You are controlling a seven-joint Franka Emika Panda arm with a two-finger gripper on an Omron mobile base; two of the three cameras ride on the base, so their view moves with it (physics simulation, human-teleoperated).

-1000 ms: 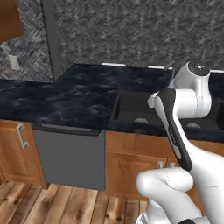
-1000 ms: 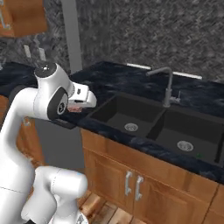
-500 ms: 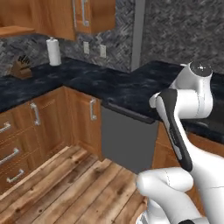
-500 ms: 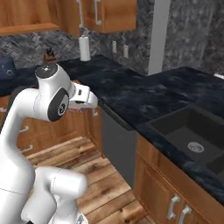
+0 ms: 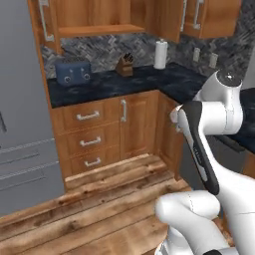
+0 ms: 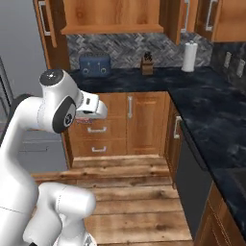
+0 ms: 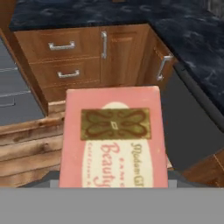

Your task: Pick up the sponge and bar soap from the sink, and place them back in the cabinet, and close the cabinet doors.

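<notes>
- gripper (image 6: 85,120) is clamped on the bar soap (image 7: 113,139), which sits flat right in front of the hand cam, pink with a gold emblem
- it's carried up in the air over the wood floor (image 6: 139,192)
- cabinet (image 5: 94,20) up top is open, toaster (image 6: 94,65) on the counter (image 6: 202,110) below it

Both base views face the corner counter (image 5: 149,77); the hand view looks down close on the bar soap (image 7: 113,140)

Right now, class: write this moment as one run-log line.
pincer: shut on bar soap | cabinet: doors open, shelf bare | base: facing corner counter
</notes>
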